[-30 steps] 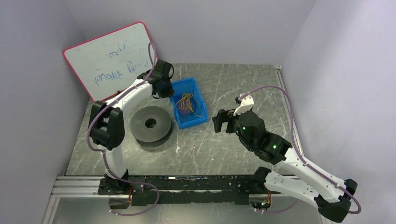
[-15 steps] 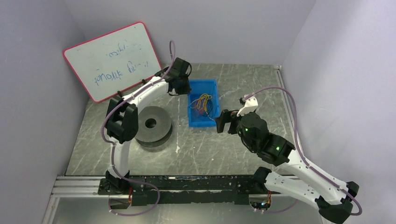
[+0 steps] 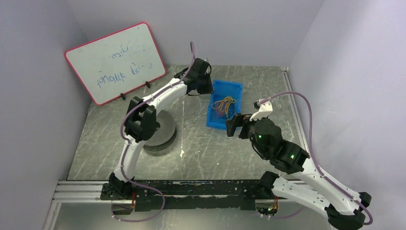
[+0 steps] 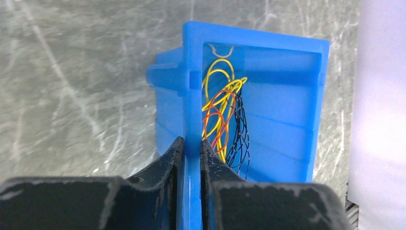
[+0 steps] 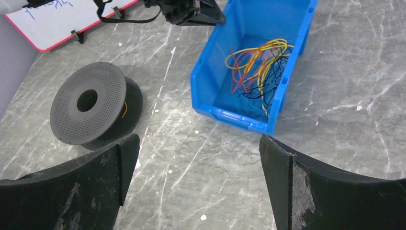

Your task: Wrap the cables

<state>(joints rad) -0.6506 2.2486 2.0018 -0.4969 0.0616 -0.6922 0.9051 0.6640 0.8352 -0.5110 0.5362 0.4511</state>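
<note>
The cables point(image 4: 220, 110) are thin yellow, orange-red and black wires tangled inside a blue bin point(image 4: 268, 105). My left gripper point(image 4: 191, 143) is shut on the bin's side wall, one finger inside and one outside. From above, the bin point(image 3: 229, 84) stands right of centre with the cables point(image 3: 224, 104) in it and my left gripper point(image 3: 210, 88) at its far left corner. My right gripper point(image 3: 234, 125) hovers open just before the bin's near end. In the right wrist view, the bin point(image 5: 206, 86), the cables point(image 5: 256, 62) and the dark grey spool point(image 5: 91, 103) lie ahead of the open right gripper point(image 5: 198, 143).
The spool point(image 3: 165, 132) lies flat at the left, partly hidden under my left arm. A pink-framed whiteboard point(image 3: 115, 60) leans against the back left wall. Walls close in the table on three sides.
My left gripper has dragged the blue bin to the right and slightly toward the back, away from the spool. My right gripper has shifted only slightly, still open.
</note>
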